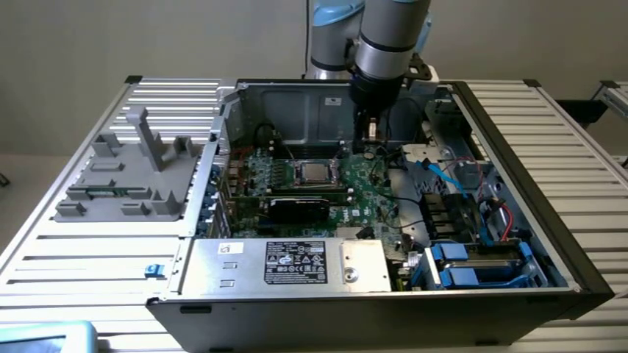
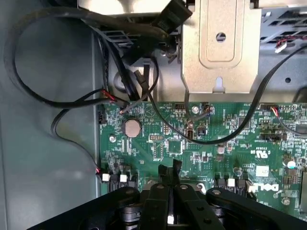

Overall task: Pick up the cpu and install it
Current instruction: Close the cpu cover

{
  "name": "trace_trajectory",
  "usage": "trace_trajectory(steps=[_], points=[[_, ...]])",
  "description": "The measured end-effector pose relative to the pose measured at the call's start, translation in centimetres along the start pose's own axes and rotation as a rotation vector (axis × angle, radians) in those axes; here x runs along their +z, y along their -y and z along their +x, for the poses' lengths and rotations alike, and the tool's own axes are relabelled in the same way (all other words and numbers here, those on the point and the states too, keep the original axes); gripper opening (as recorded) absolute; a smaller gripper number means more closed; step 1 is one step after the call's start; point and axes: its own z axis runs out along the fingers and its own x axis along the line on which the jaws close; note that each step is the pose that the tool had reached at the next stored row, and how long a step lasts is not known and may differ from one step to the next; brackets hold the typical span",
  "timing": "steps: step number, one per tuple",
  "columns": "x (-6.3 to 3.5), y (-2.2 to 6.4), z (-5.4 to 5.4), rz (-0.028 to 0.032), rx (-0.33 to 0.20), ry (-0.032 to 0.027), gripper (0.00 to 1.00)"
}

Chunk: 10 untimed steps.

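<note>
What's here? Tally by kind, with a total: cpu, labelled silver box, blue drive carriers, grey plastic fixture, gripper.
cpu: 1
labelled silver box: 1
blue drive carriers: 2
grey plastic fixture: 1
gripper: 1
Total: 6

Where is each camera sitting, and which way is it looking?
Exterior view: off the arm and high up, looking down into the open computer case. It shows the arm and the gripper beyond the cpu.
Wrist view: on the wrist, looking past the shut gripper at the green motherboard.
Shared: the gripper and the motherboard.
</note>
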Motion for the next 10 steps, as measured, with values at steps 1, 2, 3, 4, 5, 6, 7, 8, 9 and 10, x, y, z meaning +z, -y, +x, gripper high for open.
trace_trajectory(steps=[1,2,3,4,5,6,7,8,9,10], points=[[-0.03,0.11,0.0,0.0097,0.001,-0.0020,0.11],[-0.07,0.26,0.0,0.0186,0.002,-0.0045,0.11],[-0.10,0.44,0.0,0.0259,0.002,-0.0068,0.11],[-0.14,0.66,-0.1,0.0316,0.003,-0.0087,0.11],[-0.18,0.89,-0.1,0.0362,0.003,-0.0103,0.11],[-0.20,1.14,-0.1,0.0402,0.004,-0.0122,0.11],[-0.23,1.40,-0.2,0.0444,0.004,-0.0137,0.11],[-0.25,1.66,-0.2,0.0479,0.005,-0.0151,0.11],[-0.26,1.89,-0.2,0.0517,0.005,-0.0160,0.11],[-0.26,2.04,-0.2,0.0560,0.006,-0.0167,0.11]])
